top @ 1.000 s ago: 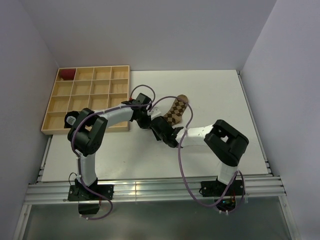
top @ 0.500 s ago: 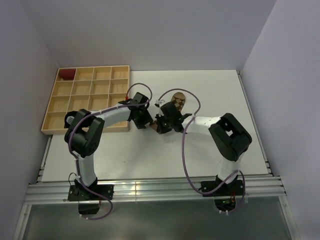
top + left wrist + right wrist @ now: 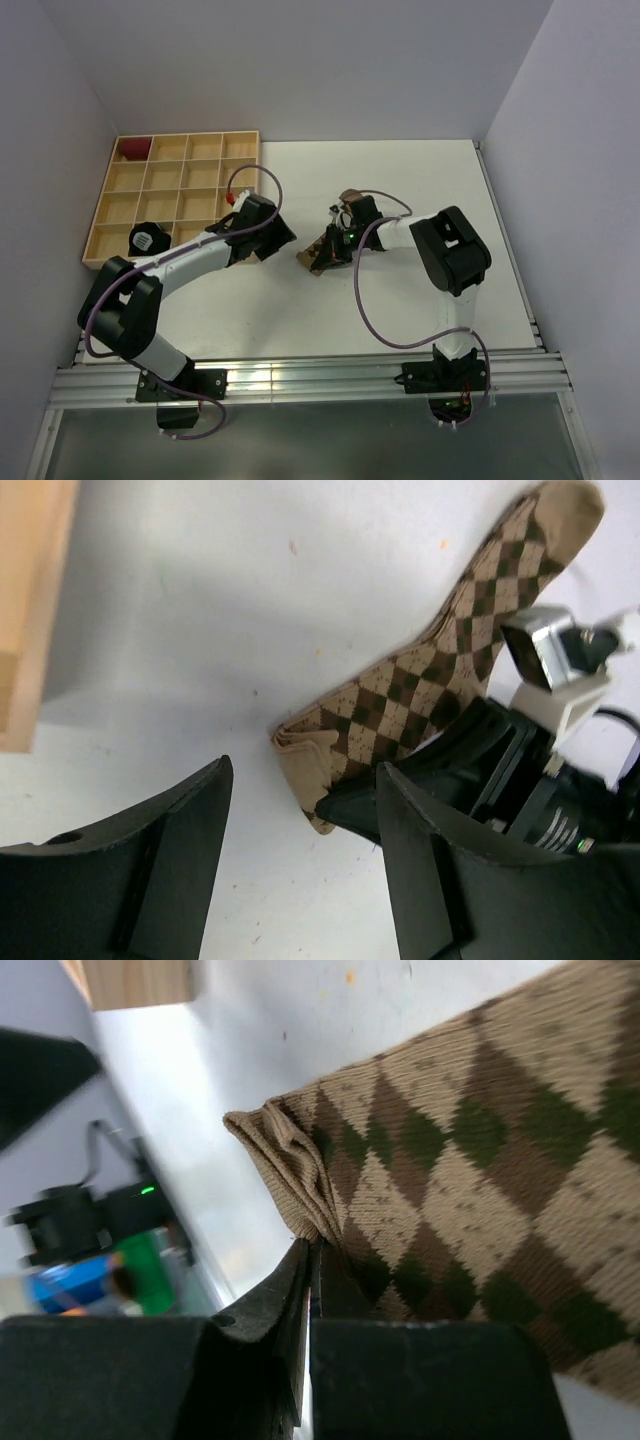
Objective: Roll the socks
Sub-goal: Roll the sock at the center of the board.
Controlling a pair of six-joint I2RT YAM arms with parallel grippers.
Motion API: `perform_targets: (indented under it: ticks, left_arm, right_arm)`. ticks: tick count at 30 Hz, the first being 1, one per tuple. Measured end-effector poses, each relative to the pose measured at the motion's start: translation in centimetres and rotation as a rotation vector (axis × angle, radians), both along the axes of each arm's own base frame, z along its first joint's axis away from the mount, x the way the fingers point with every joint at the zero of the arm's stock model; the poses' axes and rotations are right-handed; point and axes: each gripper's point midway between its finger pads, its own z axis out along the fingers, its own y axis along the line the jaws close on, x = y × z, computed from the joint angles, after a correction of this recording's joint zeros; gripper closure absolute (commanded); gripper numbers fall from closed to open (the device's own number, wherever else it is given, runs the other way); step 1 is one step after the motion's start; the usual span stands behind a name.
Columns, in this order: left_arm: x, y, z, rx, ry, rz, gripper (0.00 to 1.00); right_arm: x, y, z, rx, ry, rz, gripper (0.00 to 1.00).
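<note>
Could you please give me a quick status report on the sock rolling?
Left gripper open, empty. Right gripper shut on argyle sock at cuff. Sock flat, unrolled. Wooden tray apart.

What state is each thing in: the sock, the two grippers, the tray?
Right gripper: shut on the sock.
Left gripper: open, holding nothing.
Sock: lying on the table, cuff end bunched.
Tray: holds a red thing and a black thing.

No readable writing
The white mark on a black round cap (image 3: 145,240) is too small to make out (seen only from above).
</note>
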Motion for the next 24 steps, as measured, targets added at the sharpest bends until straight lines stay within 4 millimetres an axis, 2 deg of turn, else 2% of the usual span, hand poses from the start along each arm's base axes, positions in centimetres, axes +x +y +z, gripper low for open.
perform_targets:
  ticks: [6,10,19,24]
  left_arm:
    - [-2.9,-1.9,-2.9,-0.038,0.055,-0.045,0.37]
    - [-3.9,-2.6,-4.3,-0.059,0.089,-0.05,0.4]
    - [-4.0,-2.6,-6.5,-0.063,0.146,-0.004,0.51]
    - [-3.2,-3.2,-6.6,-0.07,0.136,0.002,0.58]
  right_arm:
    - [-0.7,0.1,0.2,0.086,0.129,-0.014,1.0]
    - [-0.8,0.0,0.1,0.116,0.176,-0.036,1.0]
    - [-0.7,0.0,0.0,0.149,0.213,-0.054,1.0]
    - [-0.7,0.1,0.0,0.158,0.219,-0.054,1.0]
